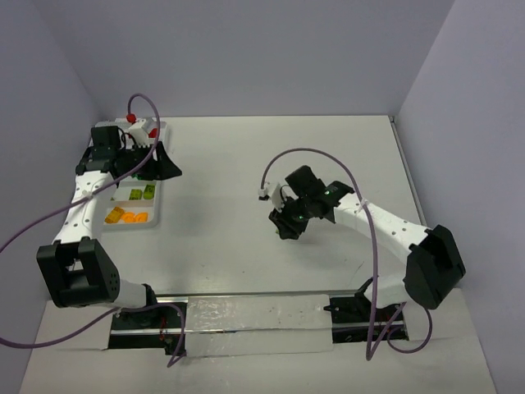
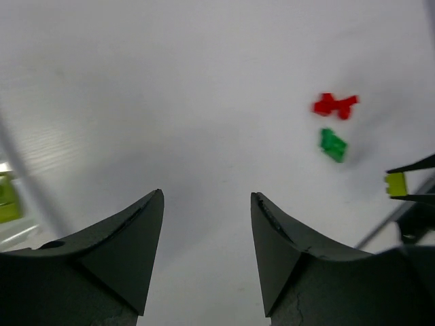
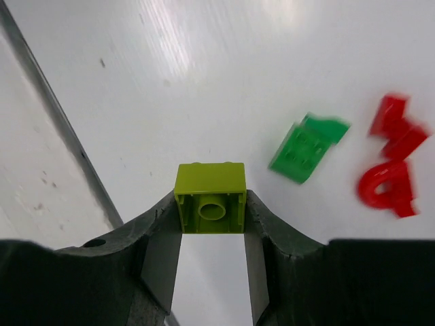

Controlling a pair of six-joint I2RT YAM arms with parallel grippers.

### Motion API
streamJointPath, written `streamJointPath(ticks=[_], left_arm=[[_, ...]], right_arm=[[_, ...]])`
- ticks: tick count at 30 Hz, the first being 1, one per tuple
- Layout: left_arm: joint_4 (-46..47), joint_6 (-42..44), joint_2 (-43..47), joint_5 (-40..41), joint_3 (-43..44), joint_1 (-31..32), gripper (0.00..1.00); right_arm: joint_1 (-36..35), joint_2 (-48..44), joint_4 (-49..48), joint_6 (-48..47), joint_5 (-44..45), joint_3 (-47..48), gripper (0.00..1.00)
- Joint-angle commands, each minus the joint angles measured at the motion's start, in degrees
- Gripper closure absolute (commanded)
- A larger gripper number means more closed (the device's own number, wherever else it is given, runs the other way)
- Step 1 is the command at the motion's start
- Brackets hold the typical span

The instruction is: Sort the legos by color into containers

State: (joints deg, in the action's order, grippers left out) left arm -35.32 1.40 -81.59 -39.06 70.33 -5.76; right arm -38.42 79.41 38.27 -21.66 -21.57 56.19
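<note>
My right gripper point(image 3: 211, 204) is shut on a lime-yellow lego point(image 3: 209, 182) and holds it above the table; in the top view it point(image 1: 287, 223) is at mid-table. A dark green lego point(image 3: 307, 147) and red legos point(image 3: 391, 163) lie on the table just past it to the right. My left gripper point(image 2: 207, 197) is open and empty; in the top view it point(image 1: 171, 164) hovers at the right edge of the white tray point(image 1: 156, 215). The tray's containers hold lime legos point(image 1: 139, 194) and orange legos point(image 1: 127, 217). The left wrist view also shows the red legos point(image 2: 334, 105) and the green one point(image 2: 333, 144).
A red lego point(image 1: 131, 119) shows at the tray's far end, partly hidden by the left arm. Purple cables loop over both arms. Grey walls close in the table at the back and sides. A metal strip point(image 1: 254, 316) runs along the near edge.
</note>
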Motion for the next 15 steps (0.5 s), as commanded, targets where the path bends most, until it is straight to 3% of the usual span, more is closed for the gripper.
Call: streamJointPath(ticks=[1,4,6,8,13,15], left_arm=[[7.70,-11.09,3.93,-21.25,-6.07,1.31,0.36],[17.17,-24.01,5.28,-28.72,-11.53,3.00,0.36],[30.81,-33.60,7.35,-32.64,-15.64,4.07,0.35],[37.46,-38.72,8.85,-32.91,-19.35,5.23,0.32],[39.69,-41.23,11.91,-31.48,-20.79,6.97,0.26],[42.27,-45.90,12.29,-31.21,-22.22,7.00,0.22]], right_arm=[[1.40,-1.51,2.69,-4.65,-4.66,10.44,0.86],[2.05,0.43,1.73,-6.18,-4.21,16.23,0.86],[2.03,1.94,-1.10,-3.13,-5.97,19.41,0.86],[2.03,2.69,-6.15,-0.33,-6.66,19.82,0.85],[1.13,6.86,-17.92,7.75,-8.29,22.13,0.85],[-0.31,6.77,-22.02,9.60,-8.00,21.57,0.85]])
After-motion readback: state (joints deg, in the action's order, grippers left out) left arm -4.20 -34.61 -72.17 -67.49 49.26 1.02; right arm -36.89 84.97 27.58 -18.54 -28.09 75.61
